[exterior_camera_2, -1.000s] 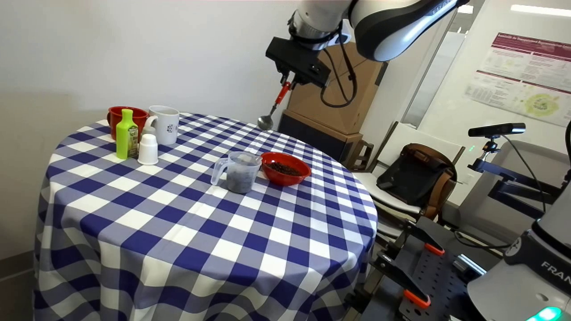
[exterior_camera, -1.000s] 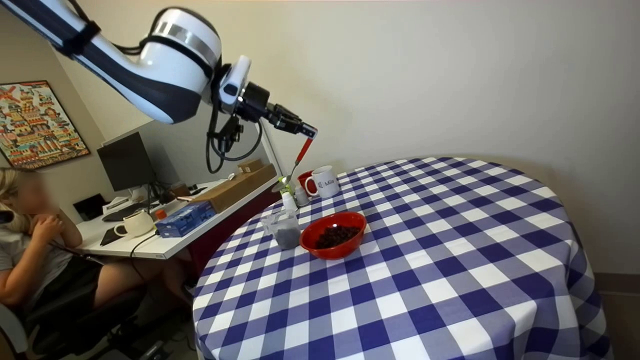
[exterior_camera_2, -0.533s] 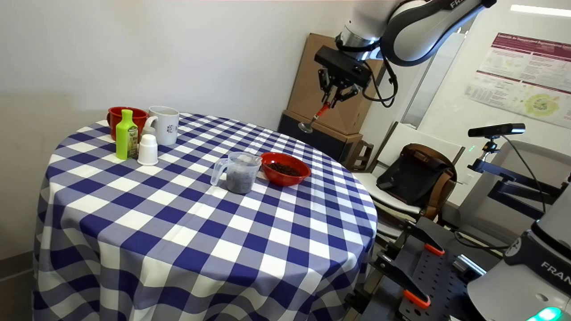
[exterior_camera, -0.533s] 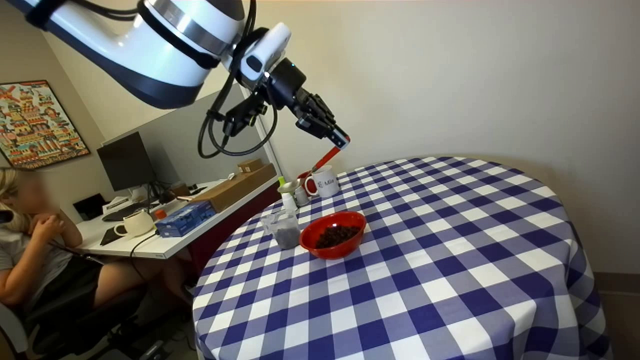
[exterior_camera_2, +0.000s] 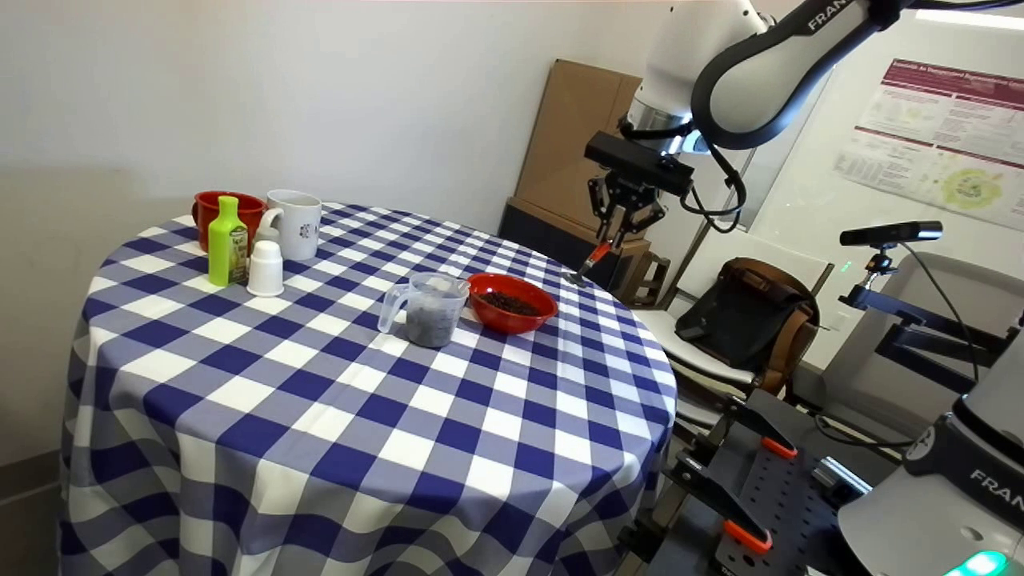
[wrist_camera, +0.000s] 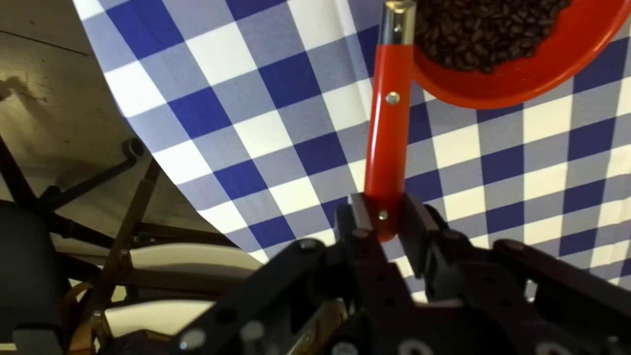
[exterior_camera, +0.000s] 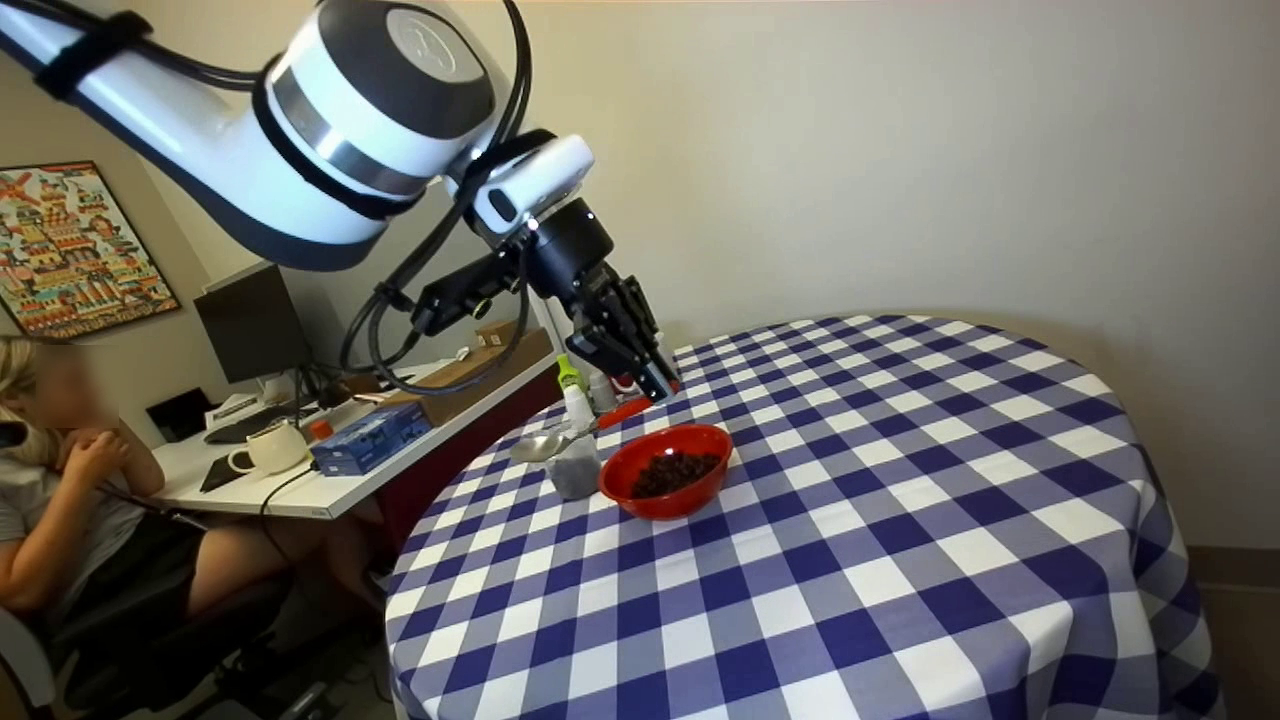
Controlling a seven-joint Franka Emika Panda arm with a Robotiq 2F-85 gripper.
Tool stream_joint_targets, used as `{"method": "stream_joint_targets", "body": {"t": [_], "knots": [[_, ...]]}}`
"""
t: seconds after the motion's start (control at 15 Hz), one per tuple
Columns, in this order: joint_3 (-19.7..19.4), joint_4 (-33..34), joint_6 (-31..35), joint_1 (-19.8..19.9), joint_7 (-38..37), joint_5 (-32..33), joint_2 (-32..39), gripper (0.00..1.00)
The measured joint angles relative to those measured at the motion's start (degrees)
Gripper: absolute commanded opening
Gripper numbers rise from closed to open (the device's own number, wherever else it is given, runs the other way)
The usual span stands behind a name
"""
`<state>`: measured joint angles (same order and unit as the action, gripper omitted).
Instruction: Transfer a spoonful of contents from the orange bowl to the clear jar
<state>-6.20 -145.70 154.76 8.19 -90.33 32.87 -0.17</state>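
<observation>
Hand [wrist_camera: 383,217] clamped on tail end of red-handled spoon [wrist_camera: 389,123], most of it jutting free. Spoon head [exterior_camera: 540,447] looks bare; set-down likely to come. In an exterior view, head shows just right of orange bowl [exterior_camera_2: 512,323], off dark beans [wrist_camera: 483,37]; clearance over cloth-covered counter [exterior_camera_2: 344,416] hard to tell. Lower to cloth beside bowl, then let go: end grip may let spoon twist. Clear jar [exterior_camera_2: 436,304] upright just left of bowl.
</observation>
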Motion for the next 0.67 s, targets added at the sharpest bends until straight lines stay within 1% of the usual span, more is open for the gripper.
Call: {"method": "stream_joint_targets", "body": {"t": [0.13, 0.33, 0.47, 0.67], "knots": [[-1.1, -1.8, 0.0, 0.5, 2.3, -2.5, 0.1, 0.05], [-2.2, -4.1, 1.2, 1.0, 8.9, -6.3, 1.3, 0.05], [-2.4, -4.3, 2.2, 1.0, 11.5, -6.5, 3.1, 0.05], [-2.4, -3.6, 3.9, 0.2, 13.4, -6.5, 6.3, 0.05]]}}
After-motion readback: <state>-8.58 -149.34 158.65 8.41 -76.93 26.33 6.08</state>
